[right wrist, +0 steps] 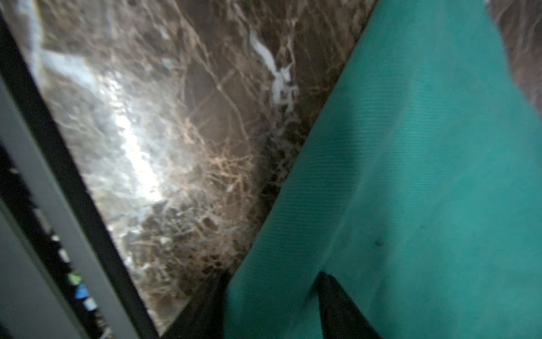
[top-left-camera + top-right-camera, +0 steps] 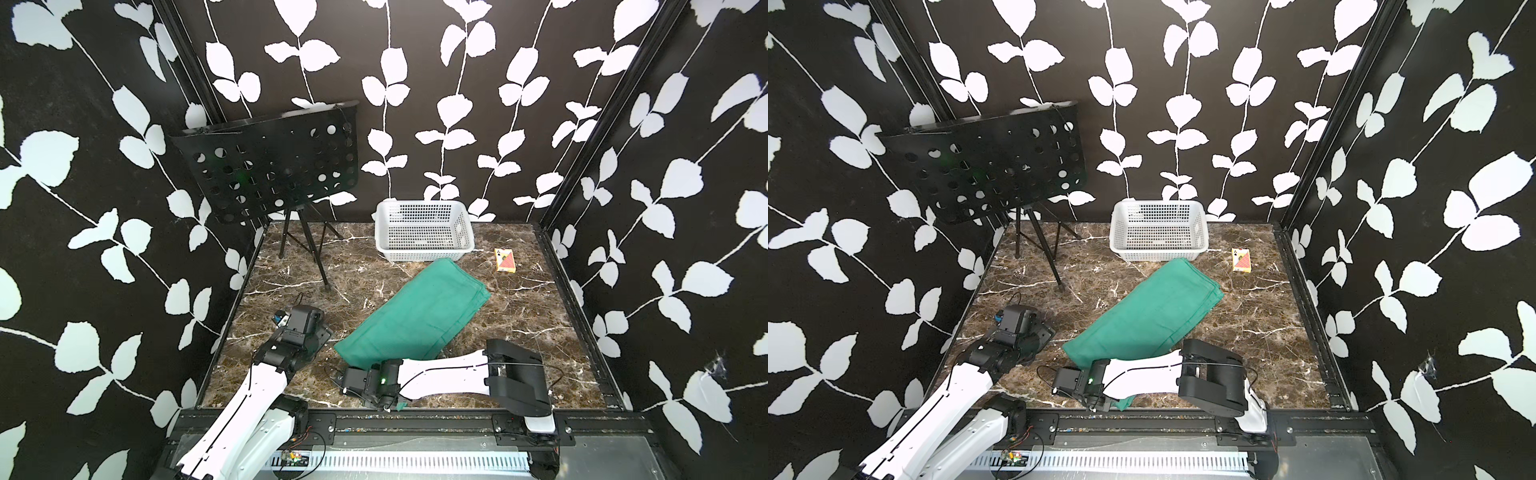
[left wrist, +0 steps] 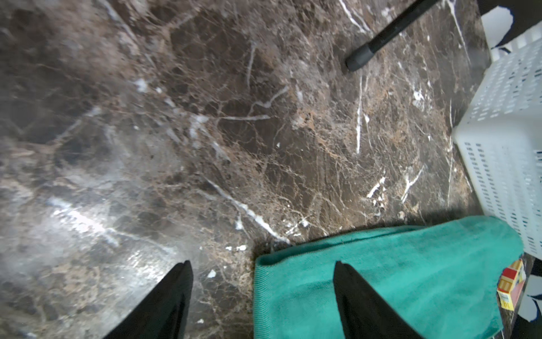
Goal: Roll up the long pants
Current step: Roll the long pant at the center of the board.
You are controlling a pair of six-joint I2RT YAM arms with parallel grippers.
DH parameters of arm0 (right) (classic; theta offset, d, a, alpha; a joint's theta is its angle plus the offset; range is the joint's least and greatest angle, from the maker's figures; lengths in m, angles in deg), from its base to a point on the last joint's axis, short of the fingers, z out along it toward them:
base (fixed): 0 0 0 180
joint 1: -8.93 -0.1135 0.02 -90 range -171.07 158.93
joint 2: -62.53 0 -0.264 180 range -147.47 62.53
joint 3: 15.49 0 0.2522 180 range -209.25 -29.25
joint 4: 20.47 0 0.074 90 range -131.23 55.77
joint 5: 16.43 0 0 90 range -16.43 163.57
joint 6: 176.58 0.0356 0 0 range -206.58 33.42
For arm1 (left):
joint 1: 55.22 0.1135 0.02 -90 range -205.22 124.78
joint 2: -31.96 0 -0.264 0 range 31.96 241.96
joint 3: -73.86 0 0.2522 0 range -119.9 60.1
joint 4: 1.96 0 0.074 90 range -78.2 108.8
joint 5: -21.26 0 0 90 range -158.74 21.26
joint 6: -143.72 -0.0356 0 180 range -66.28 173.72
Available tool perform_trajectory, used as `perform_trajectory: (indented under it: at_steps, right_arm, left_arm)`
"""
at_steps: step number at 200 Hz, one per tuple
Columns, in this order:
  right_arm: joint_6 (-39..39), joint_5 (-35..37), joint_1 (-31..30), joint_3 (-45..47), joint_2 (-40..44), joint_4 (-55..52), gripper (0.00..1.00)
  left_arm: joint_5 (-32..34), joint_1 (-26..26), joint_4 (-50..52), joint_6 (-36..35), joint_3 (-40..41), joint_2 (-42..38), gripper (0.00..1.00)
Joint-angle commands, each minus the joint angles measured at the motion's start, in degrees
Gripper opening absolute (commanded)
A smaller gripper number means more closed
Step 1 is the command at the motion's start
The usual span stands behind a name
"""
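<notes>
The long pants [image 2: 415,316] [image 2: 1146,316] lie folded into a teal-green slab, set diagonally on the marble table in both top views. My left gripper [image 3: 262,265] hovers open at the slab's near-left end [image 3: 410,278]: one finger is over bare marble, the other over the cloth. In a top view it [image 2: 322,338] points down beside that end. My right gripper [image 1: 272,276] is low by the table's front edge [image 2: 384,401], shut on a fold of the pants [image 1: 410,176]. A bit of green cloth [image 2: 401,405] shows below it.
A white basket [image 2: 424,232] stands just behind the pants' far end. A small orange card box [image 2: 505,261] lies to its right. A black perforated music stand [image 2: 270,166] on tripod legs [image 2: 316,257] occupies the back left. A black rail [image 2: 374,419] runs along the front edge.
</notes>
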Motion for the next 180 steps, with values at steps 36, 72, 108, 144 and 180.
perform_trajectory:
  at_steps: [36, 72, 108, 144, 180]
  right_arm:
    - [4.16, 3.82, 1.11, 2.94, 4.25, 1.12, 0.03]
    - [7.92, -5.29, 6.38, 10.93, 13.01, 7.00, 0.00]
    - [10.55, -18.01, 12.85, 16.05, 16.86, 11.82, 0.00]
    - [12.26, -25.61, 17.36, 19.06, 19.20, 15.71, 0.00]
    - [12.38, -27.19, 17.87, 19.54, 19.19, 16.09, 0.00]
  left_arm:
    - [-1.07, 2.21, 1.84, -1.52, 0.65, -2.14, 0.76]
    - [-7.29, 2.11, -2.58, -3.30, 0.38, -1.90, 0.76]
    - [-10.01, -3.31, -7.87, 1.78, 3.25, -1.36, 0.69]
    - [-8.18, -12.12, -7.48, 8.23, 3.75, 1.21, 0.76]
    - [-9.13, -15.44, -12.34, 11.63, 5.24, 3.54, 0.83]
